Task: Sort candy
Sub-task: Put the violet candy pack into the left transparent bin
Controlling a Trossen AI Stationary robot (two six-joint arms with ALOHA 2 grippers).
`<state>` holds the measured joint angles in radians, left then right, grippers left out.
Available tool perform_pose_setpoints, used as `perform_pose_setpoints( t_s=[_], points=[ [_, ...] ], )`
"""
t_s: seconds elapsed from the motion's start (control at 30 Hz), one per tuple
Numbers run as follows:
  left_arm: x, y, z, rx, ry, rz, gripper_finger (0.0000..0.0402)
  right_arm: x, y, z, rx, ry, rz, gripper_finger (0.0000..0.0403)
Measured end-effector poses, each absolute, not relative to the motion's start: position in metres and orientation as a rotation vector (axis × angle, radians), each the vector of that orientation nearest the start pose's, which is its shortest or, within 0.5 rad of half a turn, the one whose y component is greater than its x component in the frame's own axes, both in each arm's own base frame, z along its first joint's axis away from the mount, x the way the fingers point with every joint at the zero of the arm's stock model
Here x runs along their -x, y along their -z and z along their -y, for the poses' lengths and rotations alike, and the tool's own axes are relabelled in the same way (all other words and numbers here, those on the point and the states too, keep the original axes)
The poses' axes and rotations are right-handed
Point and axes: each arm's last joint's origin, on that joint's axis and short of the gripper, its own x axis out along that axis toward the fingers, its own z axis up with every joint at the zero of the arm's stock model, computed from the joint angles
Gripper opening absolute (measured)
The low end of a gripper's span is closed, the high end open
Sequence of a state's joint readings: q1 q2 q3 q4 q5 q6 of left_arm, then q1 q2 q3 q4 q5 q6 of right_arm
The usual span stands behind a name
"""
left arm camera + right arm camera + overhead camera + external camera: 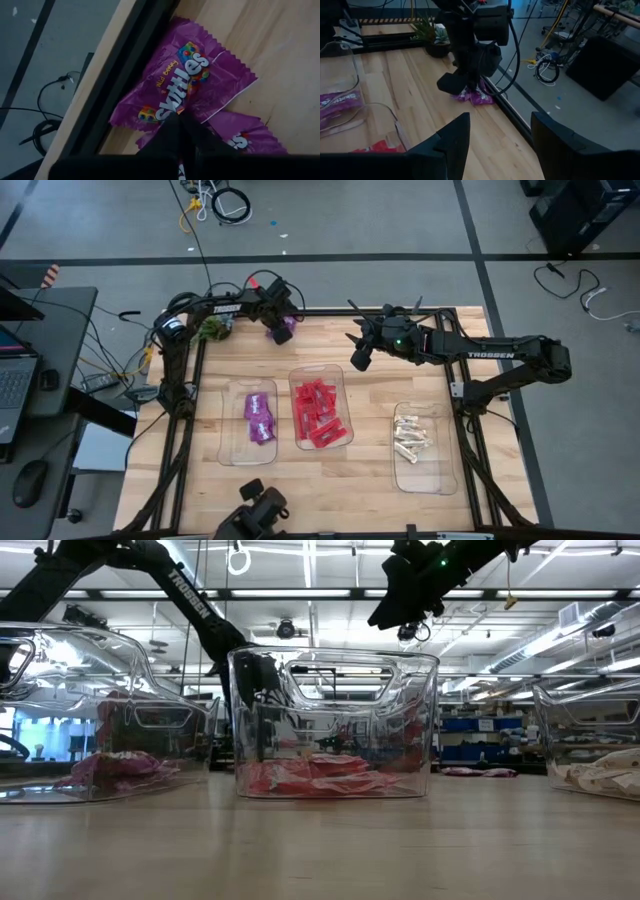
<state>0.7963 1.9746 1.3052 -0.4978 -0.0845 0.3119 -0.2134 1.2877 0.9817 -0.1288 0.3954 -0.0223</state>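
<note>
Two purple candy packets (185, 75) lie at the table's far edge, against the black frame rail (125, 65); the upper one partly covers the lower (245, 137). My left gripper (179, 119) is down on them, shut on the upper packet. My right gripper (497, 145) hangs open and holds nothing, above the far middle of the table (360, 358). Three clear bins hold purple packets (258, 420), red packets (320, 412) and whitish pieces (412, 442). My left gripper pinches the upper purple packet at one long edge (172, 111), about halfway along it, between its two fingers. The fingers come steeply from above. The packet lies flat on the table and partly on the second packet.
A small potted plant (212, 328) stands at the far left corner. The black frame rail runs along the far edge right beside the packets. A camera mount (255, 510) sits at the near edge. Bare wood lies between the bins and the far edge.
</note>
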Motion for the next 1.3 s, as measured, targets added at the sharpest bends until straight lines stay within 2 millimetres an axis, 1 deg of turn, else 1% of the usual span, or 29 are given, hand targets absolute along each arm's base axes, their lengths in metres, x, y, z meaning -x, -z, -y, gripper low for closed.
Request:
perform_pose_setpoints(
  t_s=[0.07, 0.2, 0.33, 0.4, 0.53, 0.7, 0.77, 0.83, 0.97, 1.1, 1.2, 1.3],
  points=[
    [-0.272, -0.158, -0.279, 0.148, -0.589, -1.212, 0.0002, -0.275, -0.301, 0.071, 0.065, 0.594, -0.446, 0.0195],
    [-0.273, -0.181, -0.272, 0.115, -0.595, -1.161, 0.0001, -0.275, -0.301, 0.071, 0.065, 0.594, -0.446, 0.0195],
    [-0.272, -0.207, -0.256, 0.095, -0.581, -1.141, 0.0001, -0.275, -0.301, 0.071, 0.061, 0.594, -0.445, 0.0195],
    [-0.268, -0.223, -0.244, 0.088, -0.565, -1.145, 0.0001, -0.275, -0.301, 0.071, 0.059, 0.594, -0.445, 0.0195],
    [-0.261, -0.256, -0.209, 0.087, -0.526, -1.147, 0.0001, -0.275, -0.301, 0.070, 0.059, 0.591, -0.445, 0.0195],
    [-0.246, -0.300, -0.153, 0.098, -0.472, -1.118, 0.0000, -0.275, -0.301, 0.070, 0.059, 0.588, -0.446, 0.0195],
    [-0.238, -0.313, -0.129, 0.128, -0.458, -1.108, 0.0000, -0.275, -0.301, 0.070, 0.059, 0.587, -0.446, 0.0195],
    [-0.229, -0.322, -0.107, 0.172, -0.447, -1.121, 0.0000, -0.275, -0.300, 0.070, 0.058, 0.584, -0.447, 0.0195],
    [-0.213, -0.331, -0.070, 0.268, -0.439, -1.182, 0.0000, -0.277, -0.299, 0.069, 0.048, 0.539, -0.450, 0.0195],
    [-0.205, -0.331, -0.038, 0.309, -0.427, -1.244, 0.0000, -0.277, -0.299, 0.069, 0.029, 0.520, -0.444, 0.0195],
    [-0.203, -0.316, -0.021, 0.328, -0.430, -1.291, 0.0000, -0.277, -0.300, 0.069, 0.023, 0.521, -0.435, 0.0195],
    [-0.198, -0.291, -0.008, 0.340, -0.440, -1.349, 0.0000, -0.278, -0.300, 0.067, 0.021, 0.517, -0.434, 0.0195]
  ],
)
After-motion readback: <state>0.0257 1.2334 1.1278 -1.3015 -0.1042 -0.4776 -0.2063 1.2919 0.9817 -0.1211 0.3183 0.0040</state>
